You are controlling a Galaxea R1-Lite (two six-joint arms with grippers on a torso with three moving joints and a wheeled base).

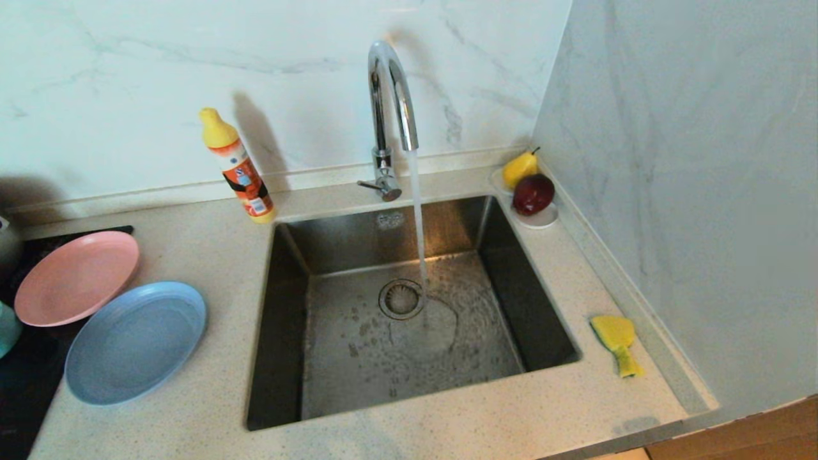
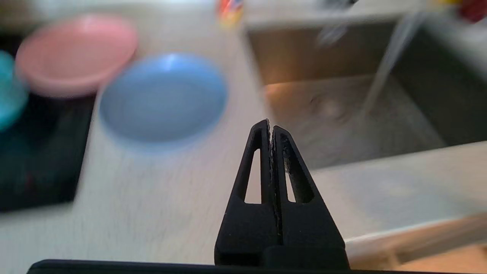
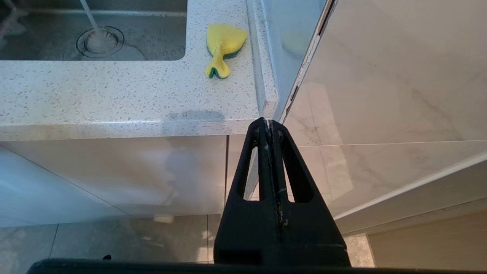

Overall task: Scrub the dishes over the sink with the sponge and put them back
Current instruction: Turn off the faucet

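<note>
Sponge (image 3: 222, 49) lies on the counter beyond the closed, empty right tool (image 3: 269, 123).

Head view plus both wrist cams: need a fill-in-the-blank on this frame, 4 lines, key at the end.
1. Water runs from the tap into the ____.
2. The sponge lies on the counter to the sink's ____.
3. The pink plate partly rests on the black ____.
4. The left gripper and right gripper are both ____ and hold nothing.

Missing words: sink; right; mat; shut
</note>
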